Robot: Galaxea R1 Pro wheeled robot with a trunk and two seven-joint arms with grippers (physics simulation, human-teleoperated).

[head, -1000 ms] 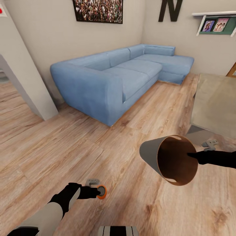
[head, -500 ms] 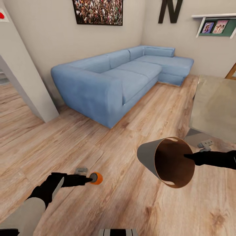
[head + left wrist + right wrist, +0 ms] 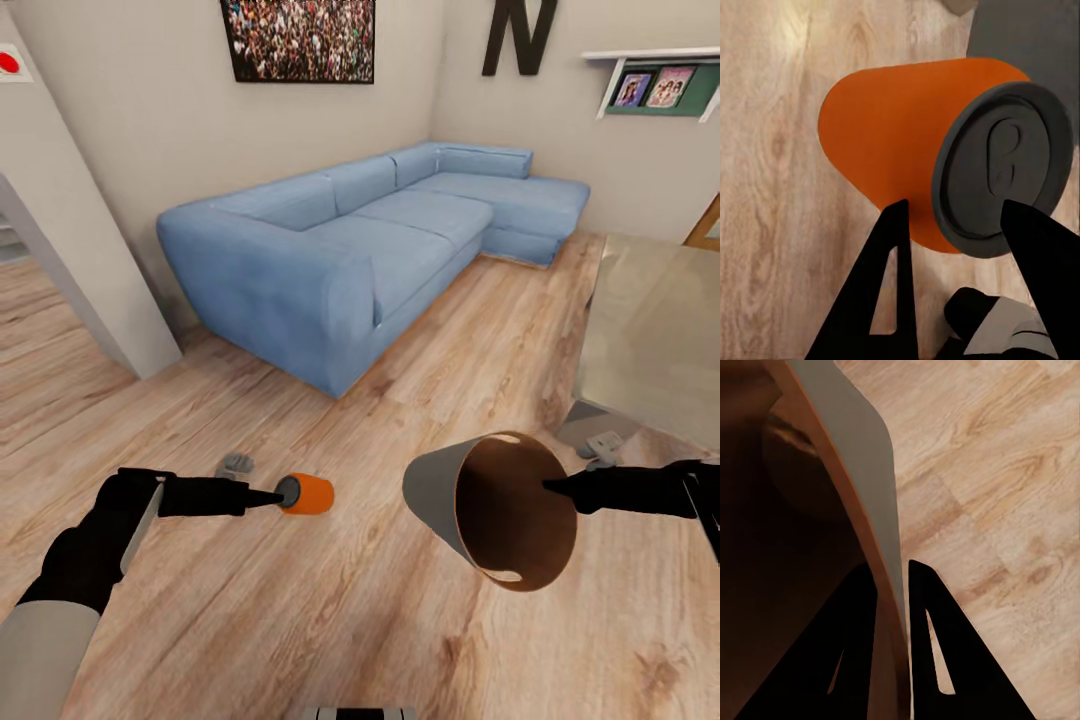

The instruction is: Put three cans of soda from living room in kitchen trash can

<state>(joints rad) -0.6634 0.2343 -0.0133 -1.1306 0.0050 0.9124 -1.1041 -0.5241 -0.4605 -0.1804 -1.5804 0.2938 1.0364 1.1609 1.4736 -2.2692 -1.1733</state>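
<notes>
Gripping orange can [image 3: 900, 142] in left jaws | right jaws pinch bin [image 3: 862, 487] rim | head: sofa [image 3: 350, 240]

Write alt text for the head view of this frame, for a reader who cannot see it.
Over a wood floor, the left gripper holds an orange soda can on its side, while the right gripper grips the rim of a tilted grey bin, its brown opening facing the camera. A light blue corner sofa stands behind.
</notes>
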